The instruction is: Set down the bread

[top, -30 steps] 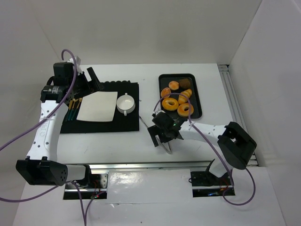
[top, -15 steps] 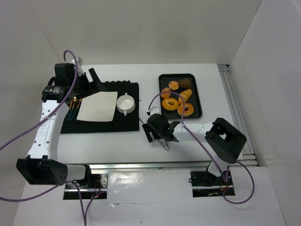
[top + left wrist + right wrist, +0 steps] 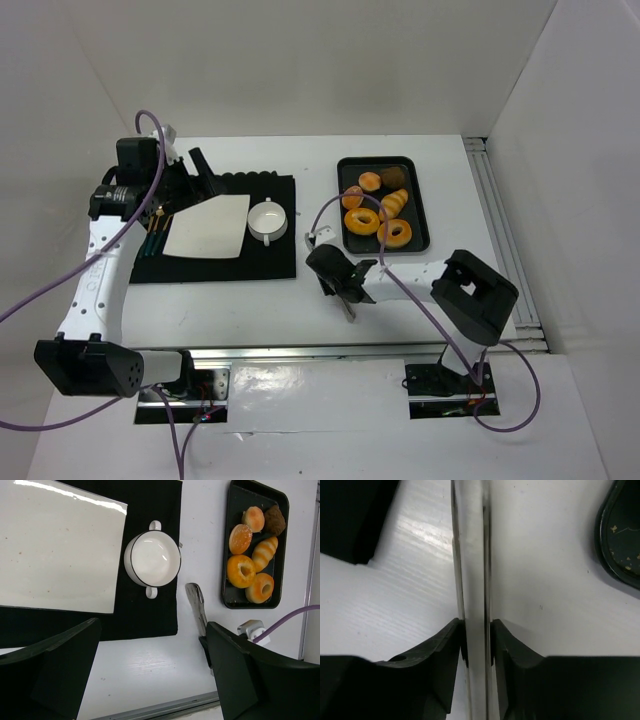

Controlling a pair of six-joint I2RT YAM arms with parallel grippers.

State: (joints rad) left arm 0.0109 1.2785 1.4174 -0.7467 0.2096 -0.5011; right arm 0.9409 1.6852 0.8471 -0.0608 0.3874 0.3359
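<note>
Tool pickup: right gripper (image 3: pixel 476 630) pinches the metal utensil (image 3: pixel 470 555) just beside the tray (image 3: pixel 620 540); next, lift it toward the tray's bread (image 3: pixel 263 553)

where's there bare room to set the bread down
The white plate on the black mat is bare, as is the table between mat and near edge. The tray is crowded; the gap between mat and tray holds the right end effector and its metal tool.
</note>
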